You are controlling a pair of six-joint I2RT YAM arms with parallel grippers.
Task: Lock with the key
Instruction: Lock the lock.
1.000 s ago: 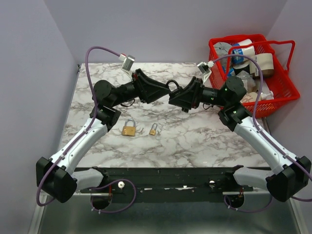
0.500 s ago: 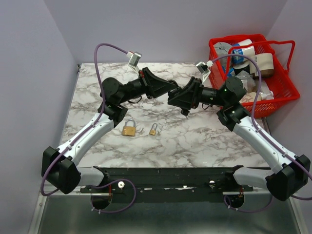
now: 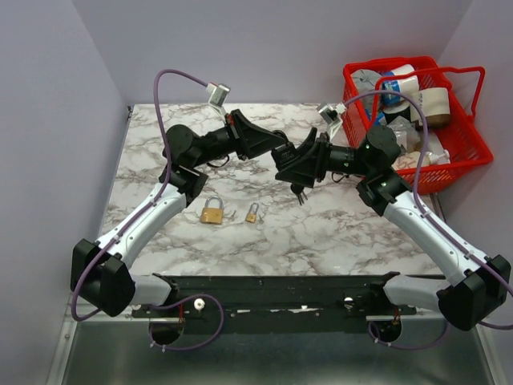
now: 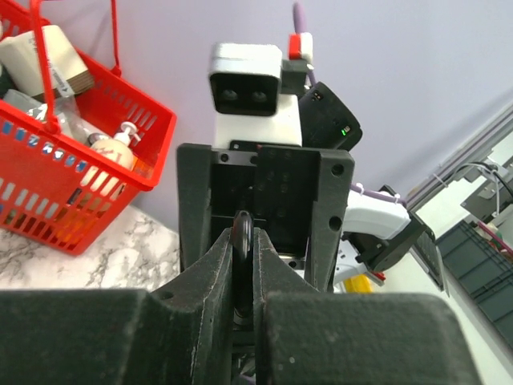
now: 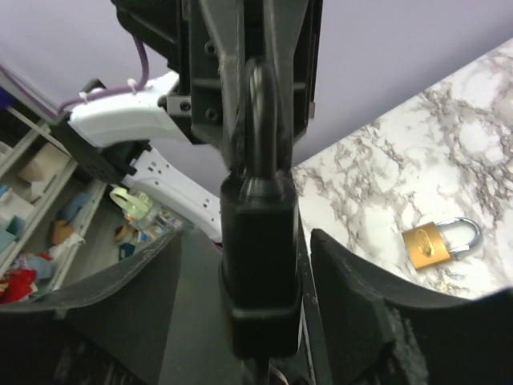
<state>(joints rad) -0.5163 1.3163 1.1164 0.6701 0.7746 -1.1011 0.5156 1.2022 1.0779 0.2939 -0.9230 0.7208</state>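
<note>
A squat black padlock (image 5: 259,265) hangs in the air between my two grippers over the middle of the table. My left gripper (image 3: 271,149) is shut on its shackle (image 4: 243,226), also seen from the left wrist (image 4: 243,245). My right gripper (image 3: 293,167) is open, its fingers (image 5: 361,313) standing on either side of the padlock's body with gaps on both sides. The key (image 3: 300,195), a tiny dark bunch, dangles below the right gripper above the table. Where it joins the padlock is hidden.
Two brass padlocks lie on the marble table (image 3: 337,233): a larger one (image 3: 212,211) and a small one (image 3: 252,213). One shows in the right wrist view (image 5: 437,243). A red basket (image 3: 453,172) full of items stands at the far right edge.
My left arm moved forward a little and its gripper closed on the padlock's shackle. My right gripper opened wider, and the keys now hang lower below it.
</note>
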